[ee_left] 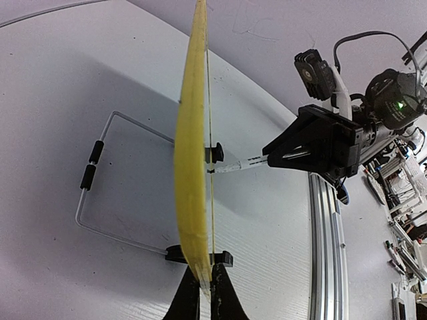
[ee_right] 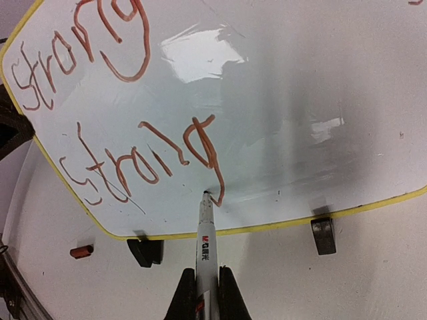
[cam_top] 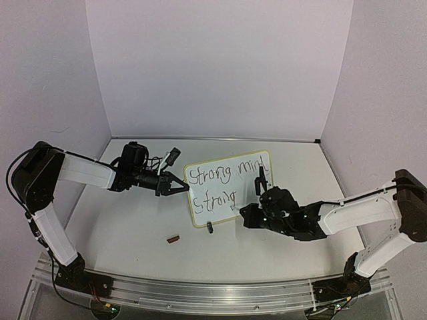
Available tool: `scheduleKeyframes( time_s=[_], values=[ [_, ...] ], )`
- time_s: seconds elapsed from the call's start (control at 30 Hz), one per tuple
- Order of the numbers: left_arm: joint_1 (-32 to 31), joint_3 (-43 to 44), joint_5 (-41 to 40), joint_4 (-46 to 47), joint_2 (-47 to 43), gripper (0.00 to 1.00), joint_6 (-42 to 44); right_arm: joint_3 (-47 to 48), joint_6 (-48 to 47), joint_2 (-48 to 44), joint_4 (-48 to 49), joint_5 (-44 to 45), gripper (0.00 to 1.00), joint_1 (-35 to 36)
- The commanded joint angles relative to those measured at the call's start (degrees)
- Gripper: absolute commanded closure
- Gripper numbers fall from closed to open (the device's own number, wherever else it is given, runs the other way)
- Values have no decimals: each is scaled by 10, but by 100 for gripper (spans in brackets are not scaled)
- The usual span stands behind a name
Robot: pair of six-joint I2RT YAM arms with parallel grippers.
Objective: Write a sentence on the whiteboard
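The whiteboard (cam_top: 230, 187) stands propped on the table, its yellow frame edge-on (ee_left: 192, 160) in the left wrist view. The sentence (cam_top: 222, 175) reads "Strong mind" with "Strong" below it, red-brown strokes (ee_right: 120, 172) close up. My left gripper (cam_top: 180, 188) is shut on the board's left edge, its fingers (ee_left: 227, 293) pinching the frame. My right gripper (ee_right: 205, 283) is shut on a white marker (ee_right: 207, 243). The marker's tip touches the board at the tail of the second "g". In the top view the right gripper (cam_top: 248, 213) sits at the board's lower right.
A small red cap (cam_top: 174, 238) lies on the table in front of the board, also seen as the cap (ee_right: 81, 251). Black clips (ee_right: 323, 235) and a wire stand (ee_left: 100, 180) hold the board up. An aluminium rail (cam_top: 200, 290) runs along the near edge.
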Motion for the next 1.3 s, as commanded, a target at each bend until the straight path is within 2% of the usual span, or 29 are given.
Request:
scheduleKeyframes(
  time_s=[0.0,0.17,0.47,0.83,1.27],
  values=[
    [-6,-8,-15,-22,-9,100,25,26,-16,-18,22,28,100,3],
    [-6,-8,-15,-22,-9,100,25,21,-42,-53,28,34,100,3],
    [-6,-9,-16,-22,-8,100,25,0,-74,-125,-24,55,100,1],
    [-6,-8,-17,-22,-9,100,25,-55,-86,-179,-13,-9,100,-54],
    [-6,-8,-18,-23,-8,100,25,-48,-88,-140,25,-24,100,-76]
  ],
)
